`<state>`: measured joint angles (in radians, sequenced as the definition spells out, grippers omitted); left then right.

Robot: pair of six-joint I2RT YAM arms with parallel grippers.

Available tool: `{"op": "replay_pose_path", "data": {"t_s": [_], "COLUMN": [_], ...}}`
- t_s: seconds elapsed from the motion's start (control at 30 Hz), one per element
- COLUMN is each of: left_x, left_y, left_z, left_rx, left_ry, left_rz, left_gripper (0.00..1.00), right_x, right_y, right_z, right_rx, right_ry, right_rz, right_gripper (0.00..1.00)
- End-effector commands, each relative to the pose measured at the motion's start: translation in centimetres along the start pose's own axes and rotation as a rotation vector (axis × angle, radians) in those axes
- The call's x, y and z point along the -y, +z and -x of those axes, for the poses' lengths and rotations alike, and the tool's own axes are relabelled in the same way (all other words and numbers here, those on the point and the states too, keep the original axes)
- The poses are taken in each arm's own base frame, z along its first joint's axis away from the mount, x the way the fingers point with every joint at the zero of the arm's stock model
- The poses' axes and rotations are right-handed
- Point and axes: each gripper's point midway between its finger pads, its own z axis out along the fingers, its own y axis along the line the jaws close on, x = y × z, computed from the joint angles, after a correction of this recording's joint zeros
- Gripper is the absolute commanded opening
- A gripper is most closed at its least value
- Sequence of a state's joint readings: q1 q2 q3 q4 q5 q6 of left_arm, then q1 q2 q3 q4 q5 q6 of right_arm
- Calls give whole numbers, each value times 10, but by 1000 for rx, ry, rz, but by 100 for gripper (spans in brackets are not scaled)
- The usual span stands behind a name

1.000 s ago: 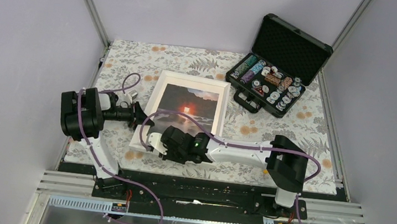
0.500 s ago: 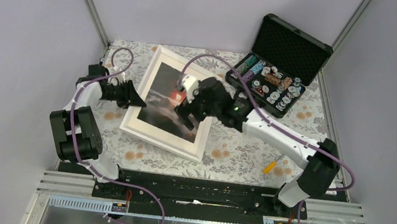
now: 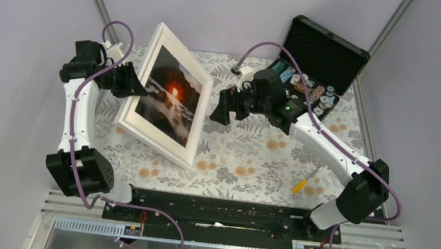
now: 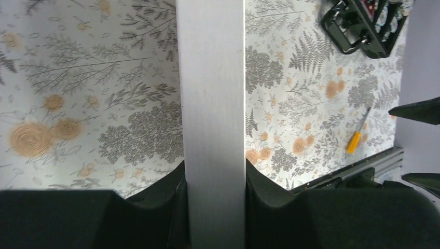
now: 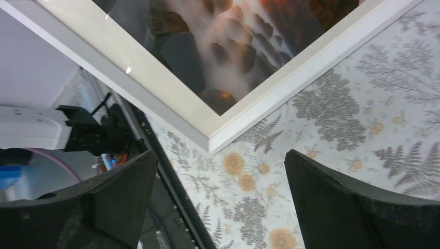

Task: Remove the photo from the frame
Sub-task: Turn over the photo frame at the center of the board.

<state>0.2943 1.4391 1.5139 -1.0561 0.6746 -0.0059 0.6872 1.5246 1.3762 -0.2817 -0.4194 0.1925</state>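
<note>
Top external view: the frame (image 3: 156,139), flat on the counter (image 3: 251,159) a second ago, now leans on one long edge, the photo (image 3: 170,97) still inside, my left gripper (image 3: 140,90) clenched on its rim, my right gripper (image 3: 218,111) released nearby, so I judge its back reachable.

I see an open black case (image 3: 324,52) of poker chips (image 3: 309,94) at the far right, and an orange-handled screwdriver (image 3: 301,184) lying near right on the floral cloth (image 3: 246,155)
</note>
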Motion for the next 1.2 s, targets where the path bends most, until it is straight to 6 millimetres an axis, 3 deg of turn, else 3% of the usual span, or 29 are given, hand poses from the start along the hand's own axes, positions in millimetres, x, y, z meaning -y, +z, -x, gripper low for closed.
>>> {"op": "replay_pose_path", "data": {"t_s": [0.0, 0.17, 0.37, 0.6, 0.8, 0.97, 1.03, 1.17], "left_x": [19, 39, 59, 85, 120, 141, 156, 186], "left_y": [-44, -65, -49, -4, 40, 66, 70, 73], "left_z": [30, 56, 51, 28, 9, -1, -1, -2], "left_rx": [135, 183, 154, 86, -21, -77, -70, -56], "left_ry": [117, 243, 365, 412, 386, 397, 415, 452], "left_rz": [137, 261, 400, 369, 204, 136, 93, 14], "left_gripper": [0, 0, 0, 0, 6, 10, 16, 43], "right_x": [-21, -14, 14, 41, 52, 61, 66, 71], "right_y": [-12, -16, -22, -14, -4, 6, 12, 16], "right_z": [17, 33, 52, 48, 61, 85, 87, 90], "right_rx": [60, 100, 145, 143, 218, 328, 336, 357], "right_ry": [122, 210, 418, 628, 724, 785, 808, 819], "right_rz": [128, 131, 108, 129, 194, 247, 249, 254], "right_gripper": [100, 100, 100, 100, 100, 100, 100, 100]}}
